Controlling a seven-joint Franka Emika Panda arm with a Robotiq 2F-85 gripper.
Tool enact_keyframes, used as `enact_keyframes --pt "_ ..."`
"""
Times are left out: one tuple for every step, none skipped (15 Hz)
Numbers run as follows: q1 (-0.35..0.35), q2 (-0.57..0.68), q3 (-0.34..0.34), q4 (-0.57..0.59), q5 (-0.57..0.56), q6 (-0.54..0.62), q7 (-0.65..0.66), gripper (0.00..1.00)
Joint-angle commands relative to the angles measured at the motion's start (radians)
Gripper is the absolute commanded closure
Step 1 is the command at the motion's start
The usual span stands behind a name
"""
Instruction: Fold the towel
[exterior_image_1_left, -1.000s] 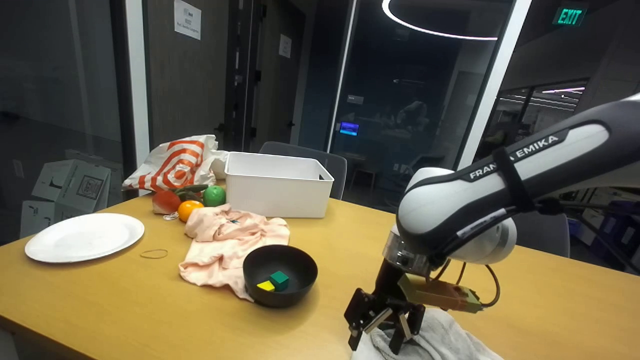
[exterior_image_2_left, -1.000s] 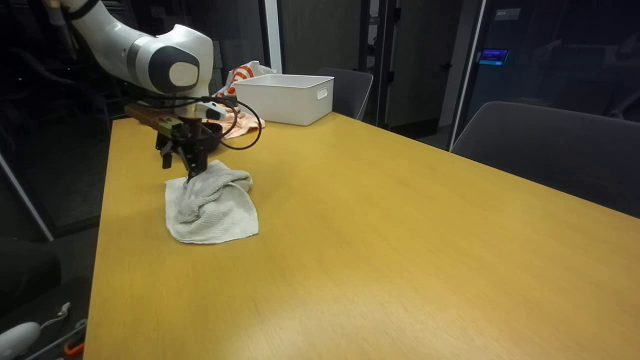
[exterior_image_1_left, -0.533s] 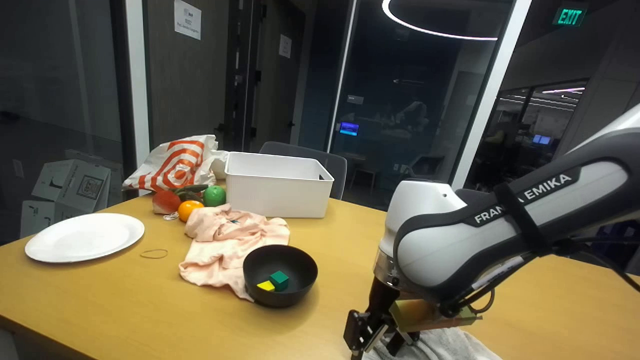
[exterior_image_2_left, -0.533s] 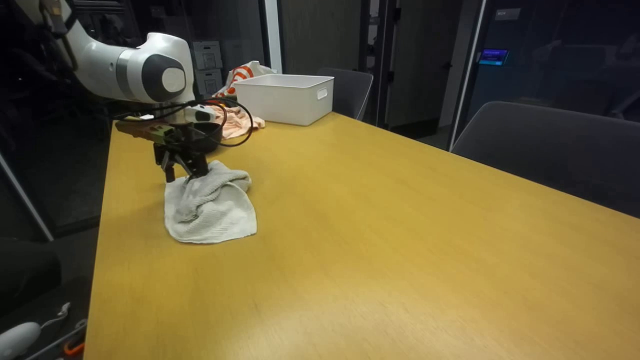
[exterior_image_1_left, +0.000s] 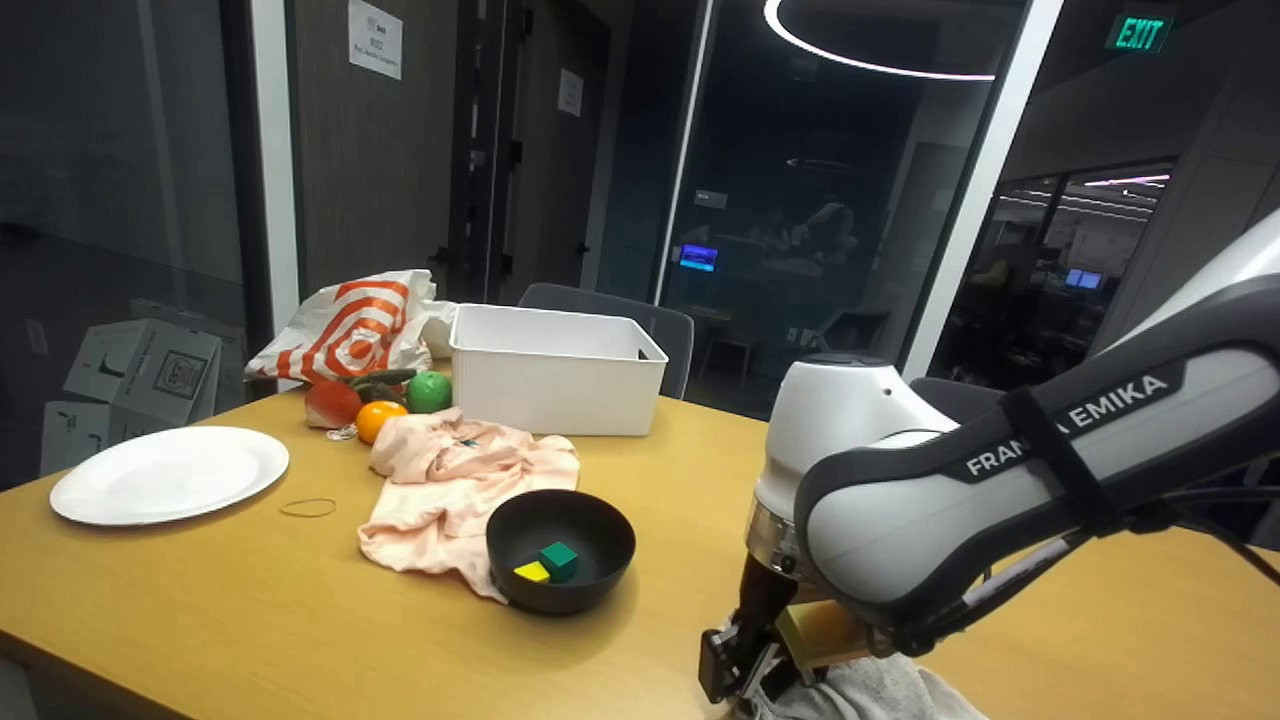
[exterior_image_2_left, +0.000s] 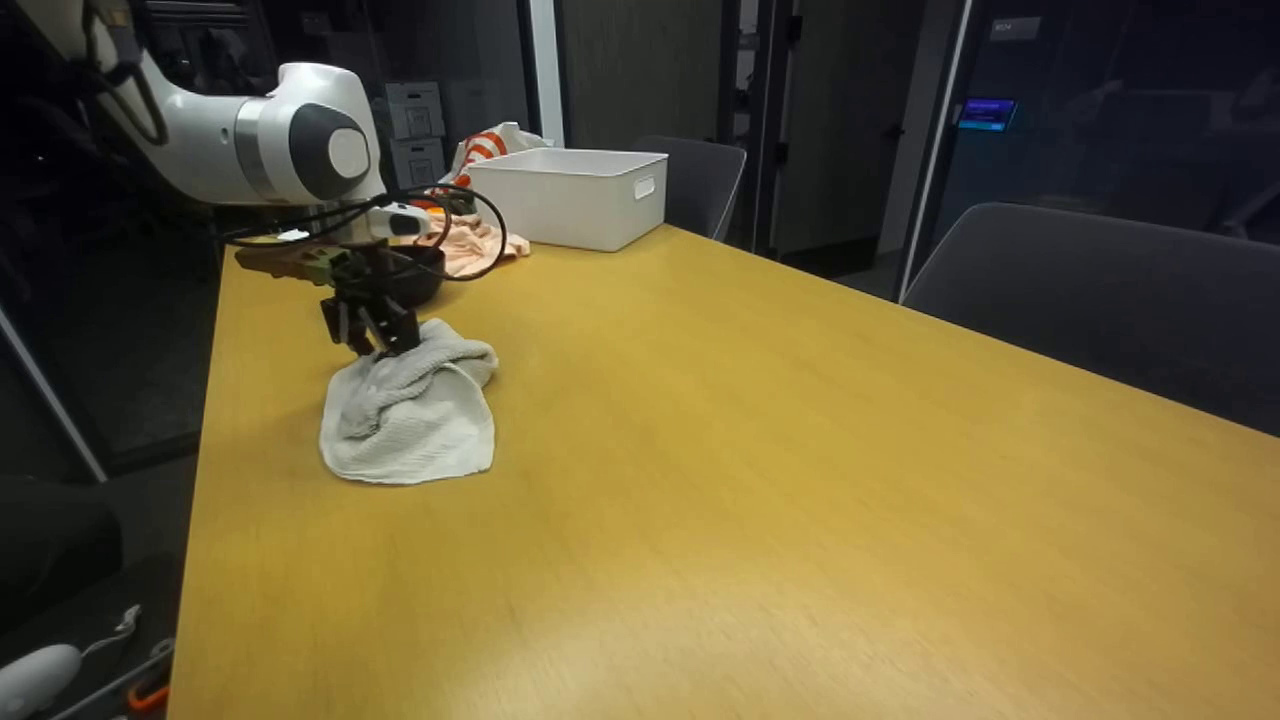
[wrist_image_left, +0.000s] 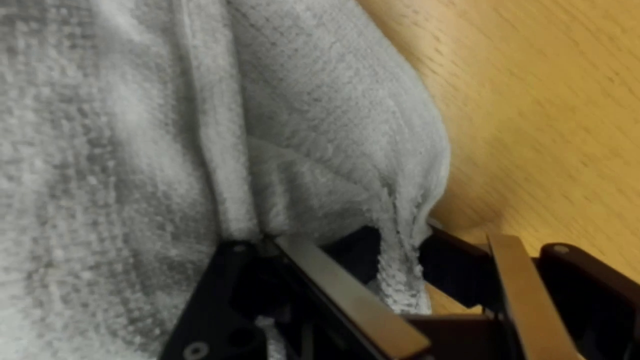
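Observation:
The grey towel (exterior_image_2_left: 425, 435) lies rumpled on the table, part of it folded over on top, its lower border spread flat. My gripper (exterior_image_2_left: 375, 350) is down at the towel's far edge in an exterior view. Seen from the wrist, a bunched strip of the towel (wrist_image_left: 325, 90) runs between the dark fingers of the gripper (wrist_image_left: 400, 250), which press on it from both sides. Only part of the towel (exterior_image_1_left: 885, 690) shows at the bottom of an exterior view, where the arm and frame edge hide the rest.
A black bowl (exterior_image_1_left: 565, 598) with a green and a yellow block stands near the gripper. Beyond it lie a pink cloth (exterior_image_1_left: 450, 500), a white bin (exterior_image_1_left: 555, 395), a white plate (exterior_image_1_left: 170, 475), toy produce and a plastic bag (exterior_image_1_left: 350, 330). The table's edge (exterior_image_2_left: 197, 480) runs close beside the towel.
My gripper has come down onto the towel and its fingers have closed, gathering fabric between them. The towel's near border has been drawn slightly inward.

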Motion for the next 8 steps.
enact_keyframes --pt "0.008 -0.026 -0.018 -0.03 -0.019 0.038 0.038 0.94" --pt "-0.004 -0.033 -0.01 -0.033 0.004 0.038 0.02 0.97" --pt "-0.014 -0.04 -0.005 -0.038 0.024 0.04 0.007 0.94" --pt "-0.028 -0.05 0.003 -0.044 0.054 0.037 -0.01 0.92" --pt "-0.039 -0.058 0.008 -0.048 0.08 0.032 -0.023 0.93" --pt "-0.048 -0.07 0.009 -0.054 0.103 0.025 -0.027 0.92" --pt "-0.054 -0.086 0.006 -0.06 0.122 0.018 -0.023 0.92" --pt "-0.061 -0.099 0.004 -0.069 0.137 0.017 -0.024 0.91"
